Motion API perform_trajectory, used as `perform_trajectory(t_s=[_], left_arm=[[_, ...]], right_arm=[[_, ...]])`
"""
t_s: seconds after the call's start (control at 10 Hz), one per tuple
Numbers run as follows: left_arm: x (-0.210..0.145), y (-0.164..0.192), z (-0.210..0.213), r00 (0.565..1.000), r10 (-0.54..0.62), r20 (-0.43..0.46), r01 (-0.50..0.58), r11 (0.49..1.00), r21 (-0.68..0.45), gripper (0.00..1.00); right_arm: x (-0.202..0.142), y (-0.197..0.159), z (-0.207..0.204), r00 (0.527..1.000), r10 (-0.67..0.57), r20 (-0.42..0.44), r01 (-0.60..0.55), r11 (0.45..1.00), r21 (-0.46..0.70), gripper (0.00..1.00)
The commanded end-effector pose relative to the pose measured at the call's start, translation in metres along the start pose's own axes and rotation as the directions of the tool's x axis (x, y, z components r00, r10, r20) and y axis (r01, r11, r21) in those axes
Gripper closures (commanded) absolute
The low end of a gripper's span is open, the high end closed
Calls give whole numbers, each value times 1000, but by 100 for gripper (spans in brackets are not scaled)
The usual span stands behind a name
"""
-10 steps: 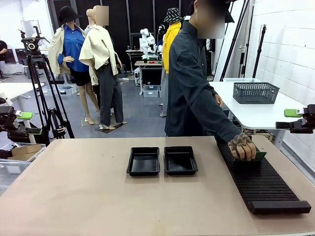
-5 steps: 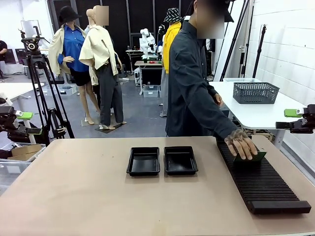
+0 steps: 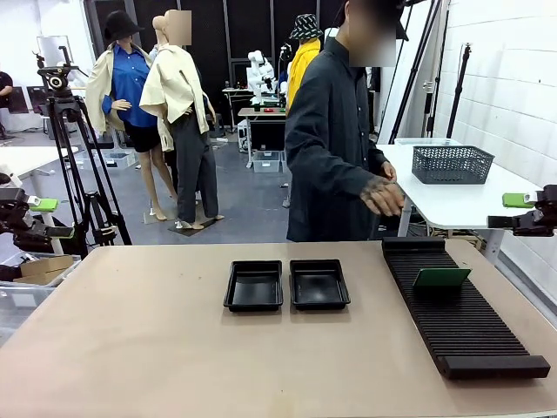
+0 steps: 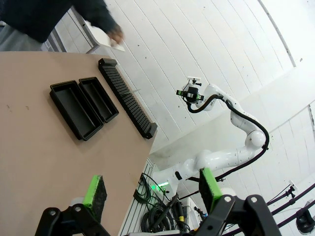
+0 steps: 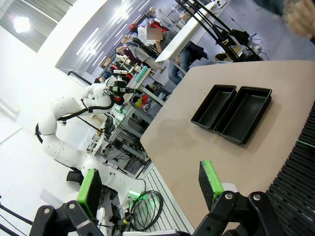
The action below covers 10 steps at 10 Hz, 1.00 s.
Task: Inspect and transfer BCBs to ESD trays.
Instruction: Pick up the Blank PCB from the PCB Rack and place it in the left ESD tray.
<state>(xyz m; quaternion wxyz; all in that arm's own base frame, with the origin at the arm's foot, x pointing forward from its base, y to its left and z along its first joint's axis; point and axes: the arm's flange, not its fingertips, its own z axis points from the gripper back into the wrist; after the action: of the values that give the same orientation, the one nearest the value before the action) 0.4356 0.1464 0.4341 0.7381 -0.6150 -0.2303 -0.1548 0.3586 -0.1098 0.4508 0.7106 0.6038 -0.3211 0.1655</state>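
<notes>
Green BCB [image 3: 441, 278] — thin, rectangular — in rack [image 3: 461, 335].

arms: white, rounded links, both right arm [image 4: 252, 139] and left arm [image 5: 51, 140]
hands: black frames, bolt heads, on left hand [image 4: 150, 189] and right hand [image 5: 149, 186]
pads [image 4: 94, 194]: bright green
person: dark long-sleeved jacket [image 3: 331, 148]

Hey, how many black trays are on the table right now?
2. The left tray and the right tray sit side by side mid-table, the right one nearer the ribbed rack. None seems hidden.
</notes>
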Motion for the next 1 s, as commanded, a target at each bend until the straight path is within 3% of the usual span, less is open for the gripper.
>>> perform_trajectory(t_s=[0.0, 0.9], left_arm=[[0, -1, 1, 1000, 7, 3, -7, 1000, -2, 0], [0, -1, 1, 1000, 7, 3, -7, 1000, -2, 0]], right_arm=[[-1, 0, 1, 1000, 0, -1, 0, 1000, 11, 0], [-1, 0, 1, 1000, 0, -1, 0, 1000, 11, 0]])
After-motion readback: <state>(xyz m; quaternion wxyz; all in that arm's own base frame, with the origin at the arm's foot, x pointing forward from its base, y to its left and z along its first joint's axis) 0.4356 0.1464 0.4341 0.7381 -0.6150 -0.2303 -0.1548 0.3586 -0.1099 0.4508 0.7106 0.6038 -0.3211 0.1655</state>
